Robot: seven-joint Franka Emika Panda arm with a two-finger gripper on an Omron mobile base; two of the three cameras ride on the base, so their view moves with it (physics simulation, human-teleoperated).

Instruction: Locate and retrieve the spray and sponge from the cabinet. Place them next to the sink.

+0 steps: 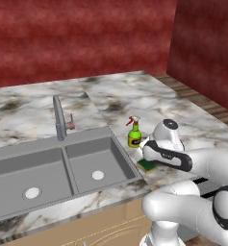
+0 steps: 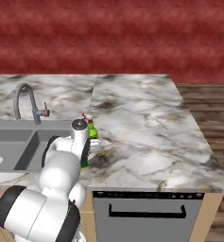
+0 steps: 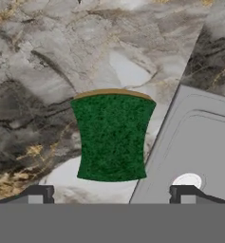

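At the left of the left base view the sink [image 1: 57, 168] takes up the lower left of the frame, its two grey basins set into the marbled counter [image 1: 134, 96] with the faucet [image 1: 59, 117] rising behind the divider. Moving right, the spray [image 1: 133, 132] stands upright on the counter just past the sink's right rim, near the frame's centre. Just below it and a little to the right, the sponge [image 1: 146, 166] lies flat at the sink's right-hand corner, half hidden under the white arm, which fills the lower right. The hand view looks straight down on the sponge [image 3: 112, 136]: green face up, yellow edge showing at its far end, resting on marble in the middle of the frame, with the sink's rim and a drain at the lower right. The gripper [image 3: 113, 193] hangs over it with its jaws spread wide, one tip at each side of the frame's bottom, both clear of the sponge and clamped on nothing. Judged from this, both items are already out of the cabinet and lying beside the sink, so the task looks essentially complete; what remains is only to lift the arm clear.
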